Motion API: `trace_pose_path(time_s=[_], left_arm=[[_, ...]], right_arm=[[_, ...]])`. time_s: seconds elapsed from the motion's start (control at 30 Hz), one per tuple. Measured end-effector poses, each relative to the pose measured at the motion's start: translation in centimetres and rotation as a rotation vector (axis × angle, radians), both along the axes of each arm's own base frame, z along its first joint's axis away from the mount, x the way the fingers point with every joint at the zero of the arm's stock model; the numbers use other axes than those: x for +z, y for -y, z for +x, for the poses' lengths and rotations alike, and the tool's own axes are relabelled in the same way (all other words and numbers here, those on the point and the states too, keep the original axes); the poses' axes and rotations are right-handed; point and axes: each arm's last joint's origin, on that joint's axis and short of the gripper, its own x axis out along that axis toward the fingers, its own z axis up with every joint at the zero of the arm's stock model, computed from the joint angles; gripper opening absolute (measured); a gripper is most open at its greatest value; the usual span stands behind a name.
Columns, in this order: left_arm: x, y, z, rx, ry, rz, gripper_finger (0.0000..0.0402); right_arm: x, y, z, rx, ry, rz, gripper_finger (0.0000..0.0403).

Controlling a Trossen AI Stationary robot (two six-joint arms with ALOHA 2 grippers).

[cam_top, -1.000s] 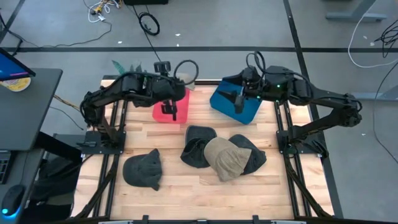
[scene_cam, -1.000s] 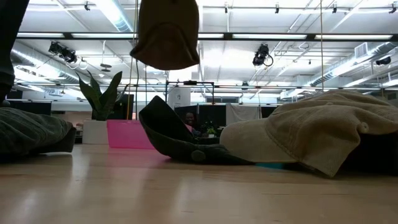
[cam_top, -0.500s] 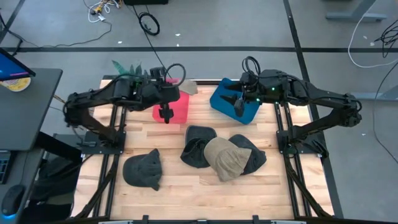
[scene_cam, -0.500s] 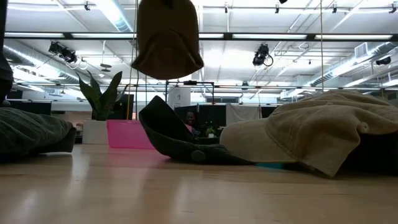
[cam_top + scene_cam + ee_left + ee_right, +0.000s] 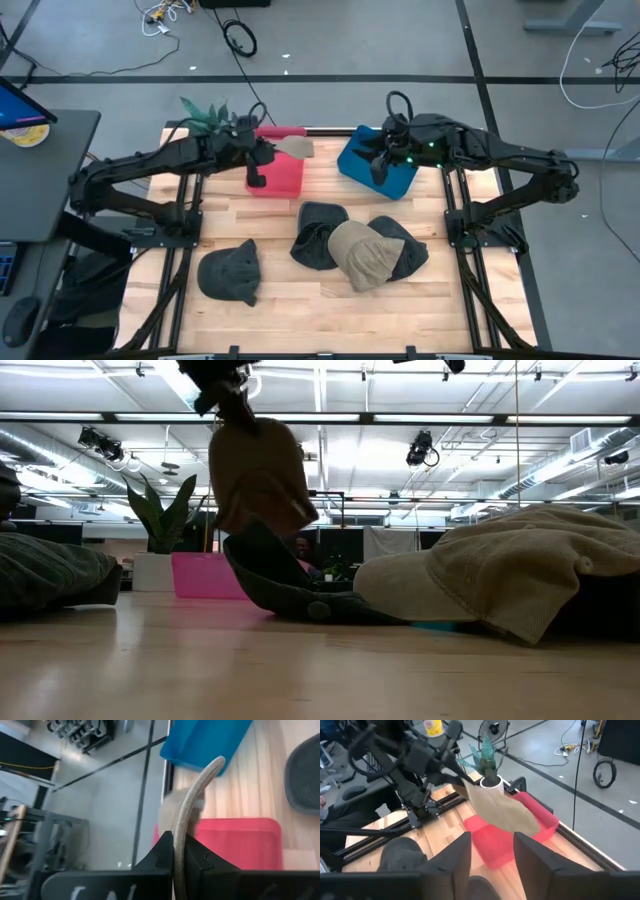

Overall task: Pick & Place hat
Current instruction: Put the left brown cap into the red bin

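My left gripper (image 5: 272, 150) is shut on a tan hat (image 5: 295, 147) held in the air above the far part of the red bin (image 5: 275, 178). The low view shows that hat (image 5: 255, 475) hanging under the gripper (image 5: 225, 385). It also shows in the right wrist view (image 5: 500, 812). My right gripper (image 5: 492, 862) stands open over the blue bin (image 5: 372, 172) with nothing between its fingers. A tan cap (image 5: 360, 255) and two dark hats (image 5: 320, 232) (image 5: 408, 245) lie in a heap on the table. Another dark hat (image 5: 228, 272) lies at the near left. My left gripper pinches the tan hat's brim (image 5: 181, 840) between its two fingers, and the brim runs edge-on out from between them. The fingers come from the table's left, slanting down. The hat hangs below the fingers, tilted, clear of the bin and the table.
A potted plant (image 5: 205, 108) stands at the far left corner beside the red bin. The heap of hats fills the middle and right of the table, and bare wood (image 5: 300, 310) lies along the near edge.
My left gripper has drawn back toward the table's left and sunk, carrying the tan hat. The hat has come down and tipped over, still clear of the red bin below it.
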Motion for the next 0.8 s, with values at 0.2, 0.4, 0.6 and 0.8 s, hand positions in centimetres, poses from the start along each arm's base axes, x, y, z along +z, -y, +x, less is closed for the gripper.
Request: trace_pose_path(time_s=[0.2,0.4,0.6,0.8], left_arm=[[-1.9,-2.6,-0.3,0.042,0.024,0.019,0.0012],[-4.0,-4.9,-1.6,0.074,-0.009,-0.048,0.0012],[-5.7,-6.2,-2.1,0.07,0.062,-0.1,0.0012],[-5.4,-6.6,-2.3,0.085,0.13,-0.078,0.0012]], right_arm=[[-0.7,0.1,1.0,-0.018,-0.011,0.042,0.0117],[-1.1,0.2,1.9,-0.03,-0.004,0.068,0.0096],[-1.1,0.2,2.3,-0.029,0.018,0.066,0.0084],[-1.0,0.2,2.4,-0.029,0.027,0.065,0.0078]])
